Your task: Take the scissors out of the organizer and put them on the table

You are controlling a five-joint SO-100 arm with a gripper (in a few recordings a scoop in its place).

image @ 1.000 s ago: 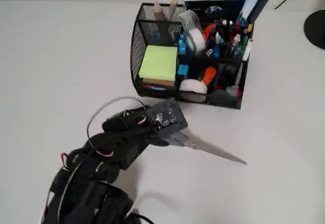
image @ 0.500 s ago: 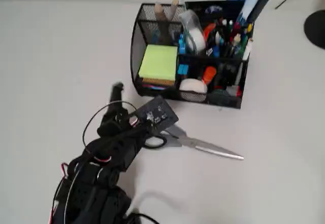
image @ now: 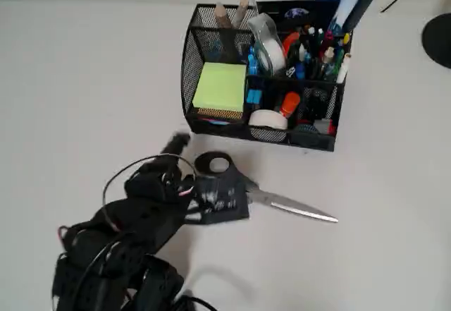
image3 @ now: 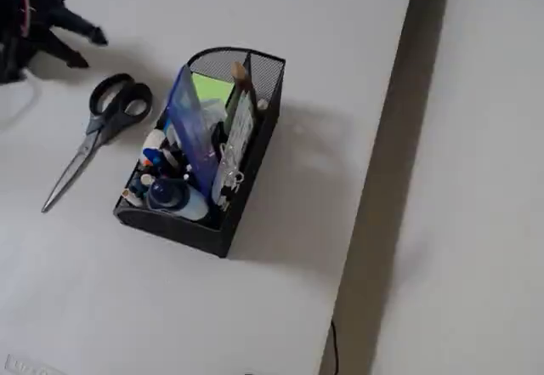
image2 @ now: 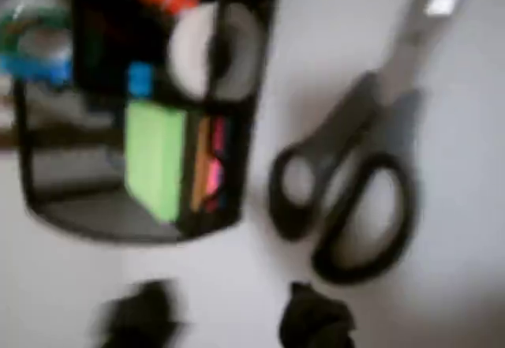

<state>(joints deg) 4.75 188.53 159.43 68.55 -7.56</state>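
Scissors (image: 278, 202) lie flat on the surface (image: 84, 78) just in front of the organizer (image: 262, 78), my gripper (image3: 85, 49) spread apart and clear of the handles, so the placement looks done to me.

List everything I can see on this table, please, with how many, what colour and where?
scissors: one pair, dark handles, silver blades, flat on the table beside the organizer, held by nothing
organizer: one, black wire mesh, standing on the table
sticky-note pad: one, lime green, in a front compartment
tape roll: one, clear, inside the organizer
pens and markers: many, mixed colours, upright in a back compartment
table: one, white
gripper: one, black, open, just clear of the scissor handles
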